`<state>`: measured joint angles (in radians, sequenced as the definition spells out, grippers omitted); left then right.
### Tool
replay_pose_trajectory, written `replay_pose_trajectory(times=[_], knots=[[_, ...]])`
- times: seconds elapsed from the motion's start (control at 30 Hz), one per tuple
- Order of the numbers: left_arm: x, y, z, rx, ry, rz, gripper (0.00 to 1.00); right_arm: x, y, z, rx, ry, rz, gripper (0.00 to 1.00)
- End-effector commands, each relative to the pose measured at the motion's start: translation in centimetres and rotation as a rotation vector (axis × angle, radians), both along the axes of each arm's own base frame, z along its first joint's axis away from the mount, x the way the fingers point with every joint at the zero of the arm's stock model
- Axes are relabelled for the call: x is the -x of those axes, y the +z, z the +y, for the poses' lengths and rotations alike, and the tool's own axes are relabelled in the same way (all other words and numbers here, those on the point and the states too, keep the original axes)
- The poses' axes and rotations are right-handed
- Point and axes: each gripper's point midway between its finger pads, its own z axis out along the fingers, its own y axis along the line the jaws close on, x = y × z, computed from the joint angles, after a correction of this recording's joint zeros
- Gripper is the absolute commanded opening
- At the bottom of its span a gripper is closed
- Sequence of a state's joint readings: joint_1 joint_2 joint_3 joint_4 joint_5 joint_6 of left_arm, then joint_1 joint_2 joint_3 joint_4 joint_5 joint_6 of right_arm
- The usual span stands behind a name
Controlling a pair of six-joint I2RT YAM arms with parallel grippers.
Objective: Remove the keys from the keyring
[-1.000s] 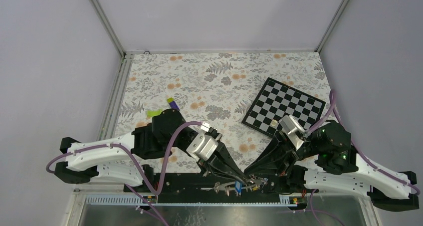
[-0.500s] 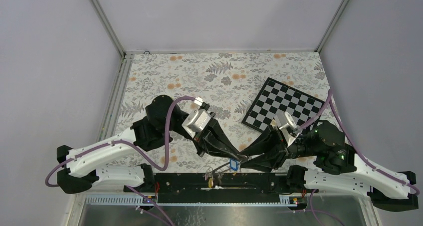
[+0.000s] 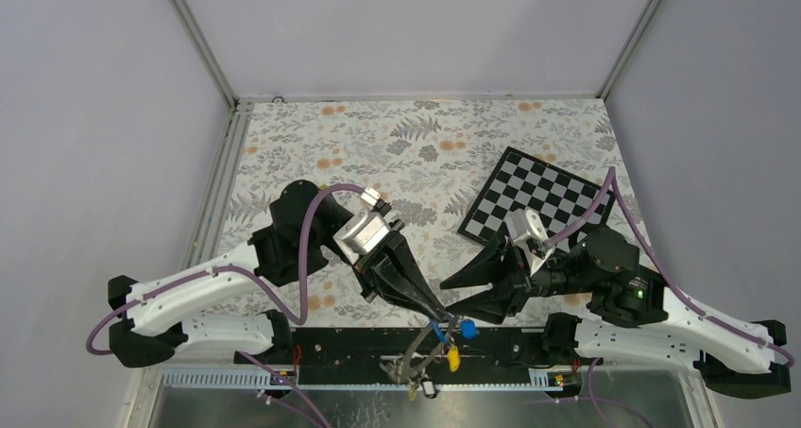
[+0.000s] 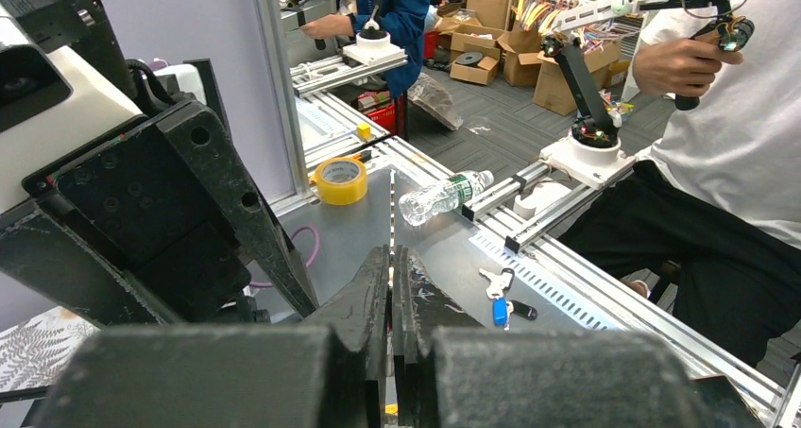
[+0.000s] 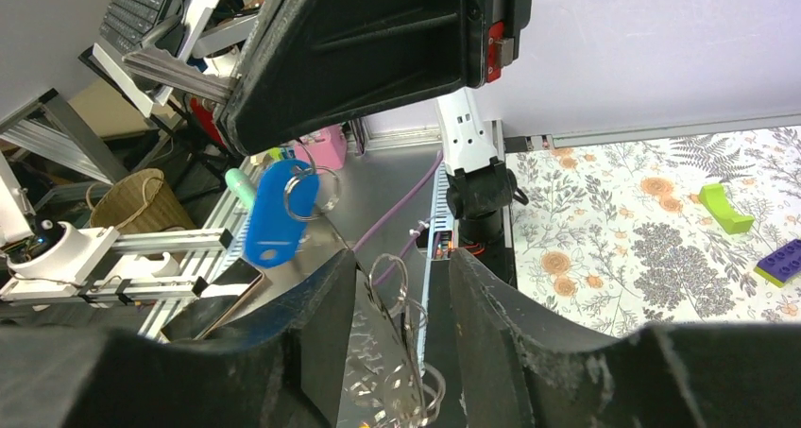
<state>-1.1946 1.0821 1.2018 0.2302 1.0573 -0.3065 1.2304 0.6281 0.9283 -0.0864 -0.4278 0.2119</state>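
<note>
- The top view shows the keys point(image 3: 452, 356) dangling in a bunch past the near edge of the flowered surface point(image 3: 397, 154), just near of the two claw tips.
- Only the left wrist view shows the keyring point(image 4: 391, 211) edge-on, a thin strip pinched in the clenched left claw point(image 4: 391, 258).
- The right wrist view shows a blue tag point(image 5: 272, 215) hanging left of the right claw point(image 5: 404, 258).
- The right claw stands partly open and grasps nothing; small wire rings point(image 5: 397, 282) hang between its fingers.
</note>
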Motion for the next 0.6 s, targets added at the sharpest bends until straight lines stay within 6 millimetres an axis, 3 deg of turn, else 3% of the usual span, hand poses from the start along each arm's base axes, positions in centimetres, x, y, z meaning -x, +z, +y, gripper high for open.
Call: replay_pose_trajectory(times=[0.0,0.17,0.57], knots=[[0.8,2.0,1.1,0.098,-0.044,-0.047,0.00,0.3,2.2,-0.3,-0.063,0.011,-0.029,0.50],[0.8,1.9,0.8,0.096,-0.055,-0.042,0.00,1.1,2.4,-0.1,-0.075,0.065,-0.013,0.55],[0.6,2.0,0.5,0.095,-0.056,-0.033,0.00,1.0,3.2,0.6,-0.127,0.076,-0.026,0.57]])
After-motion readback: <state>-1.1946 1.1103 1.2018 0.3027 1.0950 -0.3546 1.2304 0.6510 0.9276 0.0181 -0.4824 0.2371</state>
